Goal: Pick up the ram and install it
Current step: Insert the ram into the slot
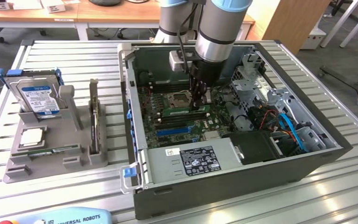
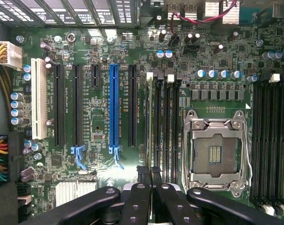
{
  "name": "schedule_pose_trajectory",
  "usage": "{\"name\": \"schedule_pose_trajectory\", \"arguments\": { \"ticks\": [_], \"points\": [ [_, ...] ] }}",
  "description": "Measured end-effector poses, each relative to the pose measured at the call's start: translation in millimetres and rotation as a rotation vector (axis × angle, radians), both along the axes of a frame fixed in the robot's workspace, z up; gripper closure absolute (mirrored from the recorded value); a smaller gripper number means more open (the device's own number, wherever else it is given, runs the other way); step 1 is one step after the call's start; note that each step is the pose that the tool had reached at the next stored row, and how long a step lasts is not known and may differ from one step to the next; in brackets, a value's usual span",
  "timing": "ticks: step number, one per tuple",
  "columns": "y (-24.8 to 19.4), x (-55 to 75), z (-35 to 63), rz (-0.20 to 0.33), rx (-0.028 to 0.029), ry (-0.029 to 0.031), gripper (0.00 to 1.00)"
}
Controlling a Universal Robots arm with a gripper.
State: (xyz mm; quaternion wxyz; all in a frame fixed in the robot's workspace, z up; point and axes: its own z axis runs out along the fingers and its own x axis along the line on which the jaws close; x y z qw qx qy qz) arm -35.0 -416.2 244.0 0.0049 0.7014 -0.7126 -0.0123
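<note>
The gripper (image 1: 199,104) is hanging inside the computer case (image 1: 241,191), pinching the ram (image 1: 182,112) by its top edge with its fingers closed almost together. The ram is standing on edge just beside the processor socket (image 1: 180,99), over the memory slots (image 2: 163,117) next to that socket. Seating it well is probably calling for keeping the stick upright, lining it along one slot, and pressing evenly so neither end is tilting.

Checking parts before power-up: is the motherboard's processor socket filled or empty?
Empty: the processor socket shows bare contacts inside its metal frame.
</note>
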Motion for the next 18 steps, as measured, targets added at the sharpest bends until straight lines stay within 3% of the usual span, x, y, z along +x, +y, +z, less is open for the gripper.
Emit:
{"name": "schedule_pose_trajectory", "arguments": {
  "ticks": [18],
  "points": [
    [0.4, 0.0, -7.3, 0.000, 0.0000, -0.0016, 0.89]
  ]
}}
